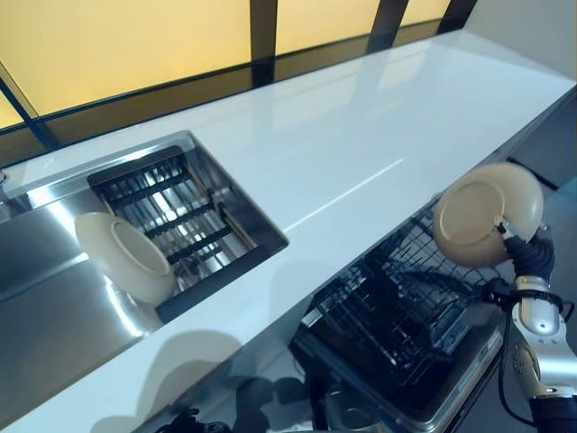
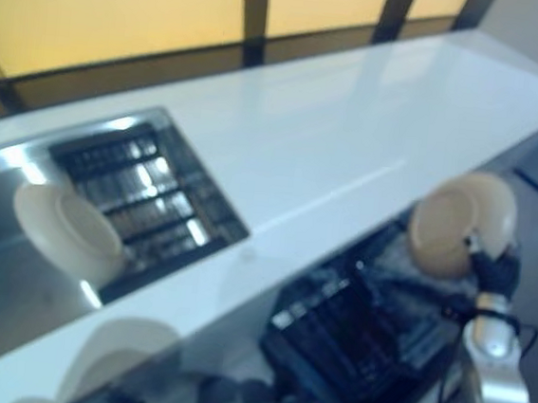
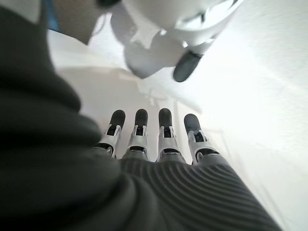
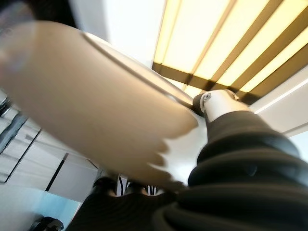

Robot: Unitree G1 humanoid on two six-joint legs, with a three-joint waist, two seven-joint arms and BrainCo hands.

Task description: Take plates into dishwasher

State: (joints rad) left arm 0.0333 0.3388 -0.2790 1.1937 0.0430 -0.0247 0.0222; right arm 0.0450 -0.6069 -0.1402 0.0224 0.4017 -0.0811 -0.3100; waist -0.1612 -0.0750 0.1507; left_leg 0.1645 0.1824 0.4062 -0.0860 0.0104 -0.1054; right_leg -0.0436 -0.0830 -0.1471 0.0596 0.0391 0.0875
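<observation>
Right hand (image 1: pixel 516 242) is gripping a cream plate (image 1: pixel 487 213) on edge above the open dishwasher rack (image 1: pixel 406 316) below the counter's front edge; it should be lowering it upright between the tines, while another plate (image 1: pixel 124 256) is waiting in the sink (image 1: pixel 54 307).

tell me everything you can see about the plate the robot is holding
The plate is round, cream-coloured, smooth and slightly glossy, like ceramic or plastic, with a shallow centre and a broad raised rim. It looks clean and whole. The right hand holds it up on edge by its lower right rim, its hollow face turned away from the counter. It hangs in the air over the far part of the open dishwasher rack, touching nothing else. The right wrist view shows its plain underside from very close.
</observation>
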